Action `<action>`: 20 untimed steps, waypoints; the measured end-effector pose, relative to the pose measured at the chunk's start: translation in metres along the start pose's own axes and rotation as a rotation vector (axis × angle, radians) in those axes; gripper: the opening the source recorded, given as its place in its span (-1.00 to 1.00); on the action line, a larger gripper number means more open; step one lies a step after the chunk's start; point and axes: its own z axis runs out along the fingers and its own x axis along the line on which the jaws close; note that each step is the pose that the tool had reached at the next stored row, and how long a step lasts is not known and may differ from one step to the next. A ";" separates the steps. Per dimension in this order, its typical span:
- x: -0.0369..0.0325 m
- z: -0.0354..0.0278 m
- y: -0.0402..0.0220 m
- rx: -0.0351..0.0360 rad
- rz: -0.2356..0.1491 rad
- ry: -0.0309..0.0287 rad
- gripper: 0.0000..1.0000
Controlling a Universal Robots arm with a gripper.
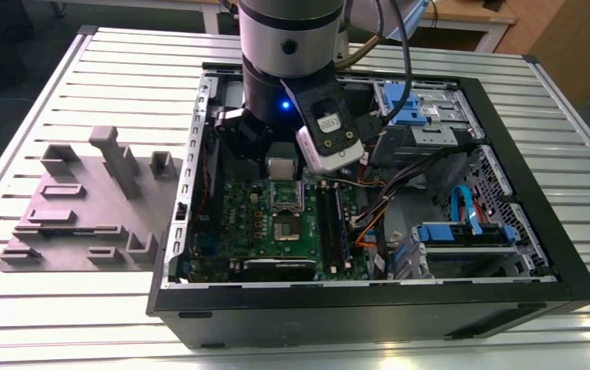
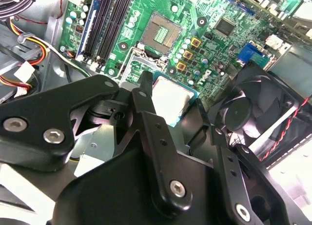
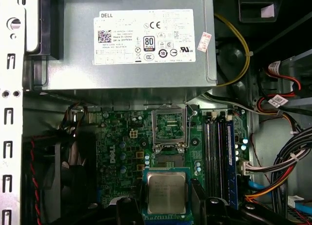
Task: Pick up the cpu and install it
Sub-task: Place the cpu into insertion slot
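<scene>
A: Quick status: where's your cpu?

B: In the grip. In the first wrist view the cpu [image 3: 167, 194] lies flat, metal top up, btwn the gripper [image 3: 168, 201] fingers [image 3: 197, 199], which are clamped on two opposite edges. The second wrist view shows the same pinch. So pick-up looks done.

A: And install?

B: Not done, as far as I can judge. The socket [image 3: 169, 130] is bare, w/ its dark centre showing and nothing seated. Your cpu is near the socket but apart from it, on the PSU side, and approx lined up w/ it. It looks to hang above the motherboard [image 3: 122, 152] w/o touching, but height's hard to read, so treat that as a guess.

A: Arm pose?

B: In the exterior view your arm [image 1: 285, 46] drops about vertical into the open case [image 1: 377, 297], wrist down, tool facing the board.

A: What's around the socket?

B: RAM slots [image 3: 217, 156] sit just beside the socket. The PSU is on the same side of it as your cpu. Cable bundles [image 3: 287, 166] are further out, beyond the RAM side. The grey tray [image 1: 69, 231] is well apart from the socket, outside the case on the slatted table [image 1: 120, 62].
</scene>
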 end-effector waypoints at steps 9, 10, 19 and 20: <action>-0.0037 0.0011 0.0001 0.0001 0.000 0.0000 -0.05; -0.0058 0.0016 0.0002 0.0001 0.000 0.0001 -0.05; -0.0152 0.0147 -0.0003 0.0000 0.000 0.0006 -0.05; -0.0152 0.0166 -0.0005 0.0000 0.000 0.0008 -0.05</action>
